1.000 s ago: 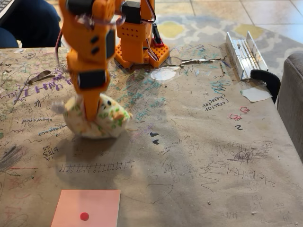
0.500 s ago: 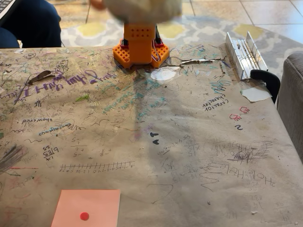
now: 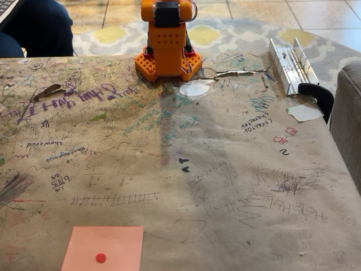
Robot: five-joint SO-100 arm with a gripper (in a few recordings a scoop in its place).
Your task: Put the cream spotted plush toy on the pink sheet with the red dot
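The table (image 3: 225,169) is covered in brown paper scribbled all over with pen marks, and its wide middle lies open from the arm's base down to the near edge. The right edge runs diagonally past a grey cushioned seat (image 3: 347,118), with a black clamp (image 3: 316,93) gripping that edge and a metal rail (image 3: 290,65) lying near the far right corner. A small white scrap (image 3: 304,112) sits just beside the clamp. The far edge meets tiled floor and a patterned rug (image 3: 225,34).

The orange arm base (image 3: 167,48) stands at the far middle of the table (its upper part runs out past the top of the frame). The jaws cannot be judged, nor what they carry.

The pink sheet with the red dot (image 3: 104,248) lies flat at the near left edge, nothing resting on it.

A person's dark clothing (image 3: 34,28) shows at the far left corner.
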